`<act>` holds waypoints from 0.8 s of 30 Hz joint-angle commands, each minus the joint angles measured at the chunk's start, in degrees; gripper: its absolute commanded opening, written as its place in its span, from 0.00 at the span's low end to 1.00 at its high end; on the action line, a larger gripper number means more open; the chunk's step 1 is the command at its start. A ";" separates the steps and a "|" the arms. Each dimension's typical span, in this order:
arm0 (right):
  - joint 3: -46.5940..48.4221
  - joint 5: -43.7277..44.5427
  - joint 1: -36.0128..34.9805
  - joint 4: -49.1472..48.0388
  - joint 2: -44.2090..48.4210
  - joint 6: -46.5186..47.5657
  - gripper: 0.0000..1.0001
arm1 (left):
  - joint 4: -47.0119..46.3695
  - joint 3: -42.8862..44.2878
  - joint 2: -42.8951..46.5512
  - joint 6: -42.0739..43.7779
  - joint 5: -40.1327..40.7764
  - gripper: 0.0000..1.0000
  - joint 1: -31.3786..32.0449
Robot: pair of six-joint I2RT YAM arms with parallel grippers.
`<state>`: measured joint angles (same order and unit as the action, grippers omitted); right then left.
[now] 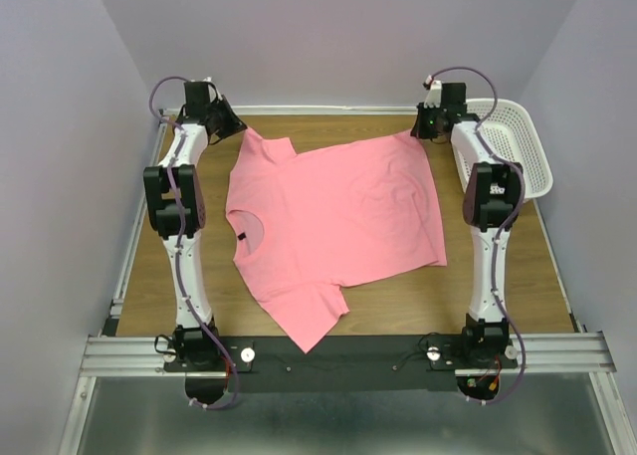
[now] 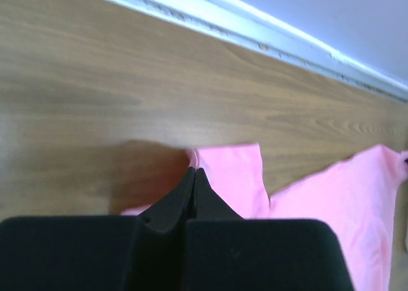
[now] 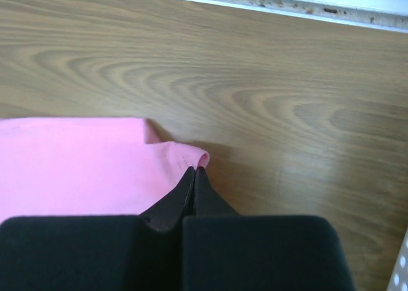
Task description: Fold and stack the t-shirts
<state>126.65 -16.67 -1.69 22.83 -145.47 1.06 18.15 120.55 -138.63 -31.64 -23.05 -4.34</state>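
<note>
Wood-grain table (image 1: 398,296) enclosed by pale lilac walls (image 1: 338,37); white basket (image 1: 518,141) at far right. Pink t-shirt (image 1: 338,221) spread flat at centre, neck leftward. Left hand (image 2: 194,171) pinched shut on far sleeve edge; right hand (image 3: 194,170) pinched shut on far hem corner.

Basket (image 1: 532,151) beside R end effector (image 1: 419,132)

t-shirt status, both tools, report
Both shut: left tool on the t-shirt at its far sleeve edge, right tool on the far hem corner. Cloth spread flat, not yet folded. White basket far right, off the cloth.
</note>
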 commanded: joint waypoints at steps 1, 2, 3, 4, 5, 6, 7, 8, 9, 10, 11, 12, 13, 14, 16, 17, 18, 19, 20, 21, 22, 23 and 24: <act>-5.78 -7.06 0.02 -4.36 11.41 -0.18 0.01 | -8.46 -8.64 12.40 3.42 -1.57 0.00 0.56; -7.45 -7.76 0.11 -4.81 12.65 0.08 0.01 | -9.53 -11.10 16.07 3.95 -1.21 0.00 0.47; -11.21 -8.03 0.11 -5.33 14.06 0.26 0.01 | -10.50 -15.74 17.76 4.13 -0.77 0.00 0.47; -12.99 -8.12 0.11 -6.82 16.33 0.35 0.00 | -12.25 -17.96 19.43 4.30 -0.42 0.00 0.47; -14.57 -8.21 0.11 -7.27 17.49 0.96 0.00 | -13.05 -19.98 22.23 4.65 -0.24 0.00 0.47; -17.46 -8.29 0.20 -7.71 18.37 1.40 0.01 | -13.66 -23.66 23.39 4.83 -0.16 0.00 0.38; -18.79 -8.38 0.29 -8.50 19.95 1.49 0.01 | -14.54 -25.26 24.53 5.01 -0.15 0.00 0.38; -20.20 -8.90 0.64 -8.94 20.66 1.58 0.01 | -14.98 -26.76 26.46 5.44 -0.07 0.00 0.47; -22.39 -9.43 0.90 -9.55 21.19 1.75 0.01 | -15.42 -29.64 27.35 5.62 -0.07 0.00 0.47; -23.63 -9.70 0.99 -9.91 21.89 1.75 0.01 | -15.86 -31.06 28.23 5.80 0.11 0.00 0.47; -24.69 -9.96 1.08 -10.26 22.50 2.10 0.01 | -16.48 -32.30 29.63 5.97 0.11 0.00 0.47; -25.65 -10.40 1.25 -10.52 23.73 2.28 0.01 | -16.83 -34.57 30.34 6.32 0.02 0.00 0.38; -26.79 -10.67 1.34 -11.05 24.35 2.54 0.00 | -16.92 -35.46 30.87 6.33 -0.15 0.00 0.47; -28.46 -11.02 1.43 -11.31 25.31 3.07 0.01 | -17.01 -36.43 31.74 6.59 -0.33 0.00 0.47; -30.14 -11.46 1.43 -11.75 26.11 3.33 0.01 | -17.10 -38.81 32.54 7.20 -0.42 0.00 0.47; -30.67 -11.81 1.43 -11.84 26.46 3.68 0.00 | -17.10 -39.60 33.41 7.47 -0.24 0.00 0.47; -31.89 -12.25 1.43 -11.93 27.07 3.86 0.01 | -17.10 -40.82 33.86 7.82 0.11 0.00 0.47; -32.43 -12.51 1.43 -12.02 27.43 4.21 0.01 | -16.75 -41.36 34.65 8.08 0.37 0.00 0.47; -32.95 -12.51 1.43 -12.19 27.78 4.39 0.00 | -16.57 -41.88 35.00 8.34 0.72 0.00 0.47; -33.65 -12.77 1.43 -12.11 27.96 4.56 0.01 | -16.40 -42.76 35.35 8.43 0.98 0.00 0.47; -34.10 -12.86 2.65 -12.28 28.66 4.74 0.01 | -16.48 -43.12 35.79 8.61 1.16 0.00 0.47; -34.36 -12.95 3.01 -12.20 29.01 4.91 0.01 | -16.40 -43.56 36.58 8.70 1.51 0.00 0.47; -34.63 -13.13 3.19 -12.19 29.45 4.92 0.01 | -16.39 -43.91 36.93 8.70 2.47 0.00 0.47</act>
<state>92.92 -27.51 -0.21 12.91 -120.46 4.47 2.90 77.01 -106.56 -24.60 -22.90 -3.77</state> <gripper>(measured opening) 0.006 0.005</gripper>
